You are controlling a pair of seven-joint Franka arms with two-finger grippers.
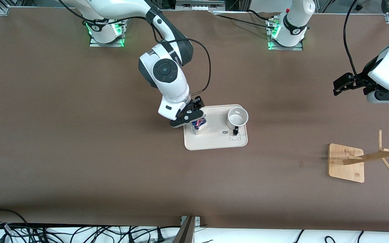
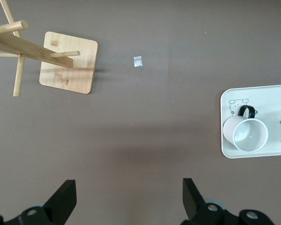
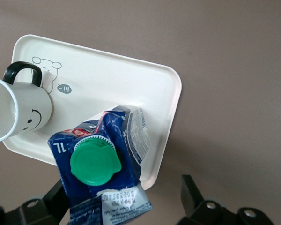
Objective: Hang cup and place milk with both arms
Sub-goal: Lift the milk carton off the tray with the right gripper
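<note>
My right gripper [image 1: 194, 118], jaws spread, straddles the milk [image 3: 100, 161] on the tray [image 1: 214, 140]. The carton appears upright. The cup [image 1: 237, 118] stands at its 3 o'clock, apart. My left gripper [image 2: 126, 197] waits spread over bare table; the rack [image 1: 346, 162] is unobstructed.

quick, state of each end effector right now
Left end effector: open, holding nothing, over bare table near the wooden rack.
Right end effector: open, around the milk on the tray, not closed on it.
</note>
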